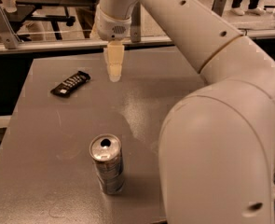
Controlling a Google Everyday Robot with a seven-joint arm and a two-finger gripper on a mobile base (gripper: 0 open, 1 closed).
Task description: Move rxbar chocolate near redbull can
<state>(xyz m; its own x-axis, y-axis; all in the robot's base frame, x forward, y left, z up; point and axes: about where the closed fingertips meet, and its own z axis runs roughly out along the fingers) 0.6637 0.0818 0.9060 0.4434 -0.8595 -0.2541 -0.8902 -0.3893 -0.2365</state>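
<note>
Gripper (114, 77) hangs near rxbar chocolate (70, 83); redbull can (107, 166) upright.

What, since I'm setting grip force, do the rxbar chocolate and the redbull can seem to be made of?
The rxbar chocolate: likely thin plastic film, black with white print, lying flat. The redbull can: metal, probably aluminium, judging by its shiny silver top with an opening. The pincer hangs above the far side of the table, beside the bar, touching neither.

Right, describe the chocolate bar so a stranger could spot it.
Start at the grey table. At its far left lies the rxbar chocolate, left of the robot's hovering hand. It is flat, black, white-lettered, unlike the upright silver redbull can.
</note>
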